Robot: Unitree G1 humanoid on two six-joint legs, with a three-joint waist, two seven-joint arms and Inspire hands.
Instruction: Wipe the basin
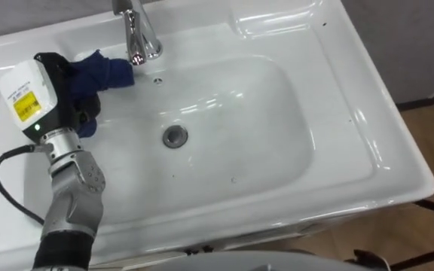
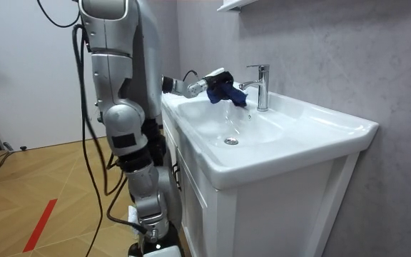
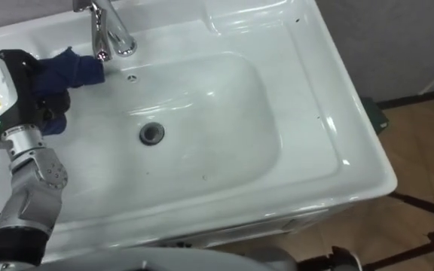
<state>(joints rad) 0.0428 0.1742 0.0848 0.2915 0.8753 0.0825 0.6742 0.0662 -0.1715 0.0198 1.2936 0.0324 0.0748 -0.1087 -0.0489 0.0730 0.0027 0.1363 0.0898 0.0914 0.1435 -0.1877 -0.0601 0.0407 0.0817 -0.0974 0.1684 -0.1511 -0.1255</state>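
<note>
Glossy white rounded-rectangle basin (image 1: 292, 162), chrome faucet (image 1: 140, 38) — crumpled dark-blue cloth (image 1: 113, 71) bunched in left hand (image 1: 72, 83), clenched round it, beside faucet.

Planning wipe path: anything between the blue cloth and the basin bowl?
Nothing visible. The left hand grips the dark blue cloth at the back rim of the white ceramic basin, beside the chrome faucet; the bowl holds only its metal drain.
</note>
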